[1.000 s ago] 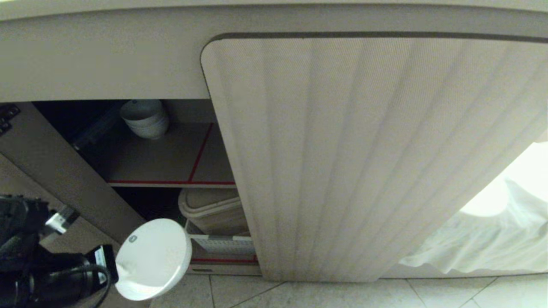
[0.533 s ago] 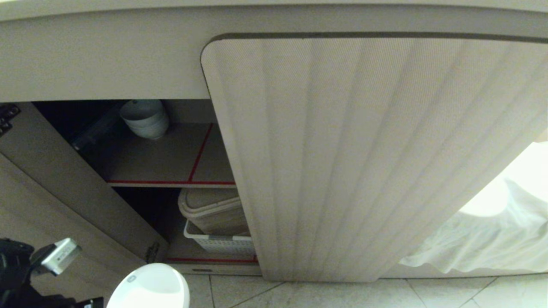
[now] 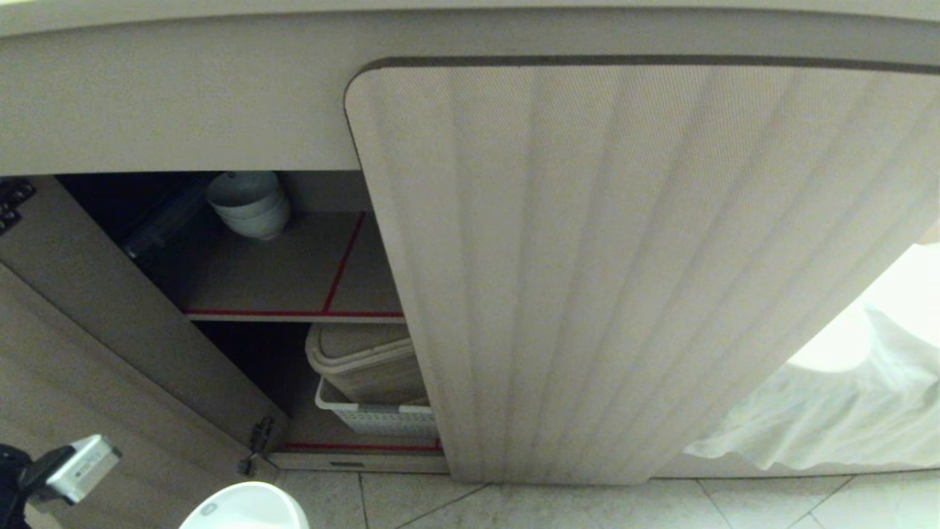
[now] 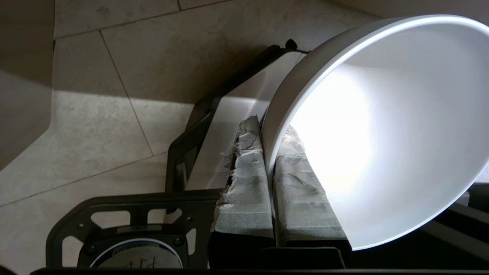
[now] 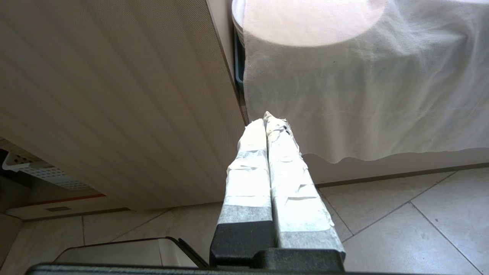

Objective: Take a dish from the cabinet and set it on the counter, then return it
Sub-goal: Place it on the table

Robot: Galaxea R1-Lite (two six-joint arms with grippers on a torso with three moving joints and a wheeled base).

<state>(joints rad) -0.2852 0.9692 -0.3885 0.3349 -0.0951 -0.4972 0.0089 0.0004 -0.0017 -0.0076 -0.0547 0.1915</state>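
No legible labels I can read. L gripper (image 4: 270,183) fingers pinch the dish (image 4: 386,126) by its rim, one finger inside, one outside, over floor tiles (image 4: 114,114). R gripper (image 5: 267,126) fingers pressed together, holding nothing, near the cabinet (image 5: 114,95) door.

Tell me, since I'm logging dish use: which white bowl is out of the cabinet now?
The single glossy white bowl, pinched by its rim in the left hand over the floor tiles. The stacked bowls sit on the red-edged shelf.
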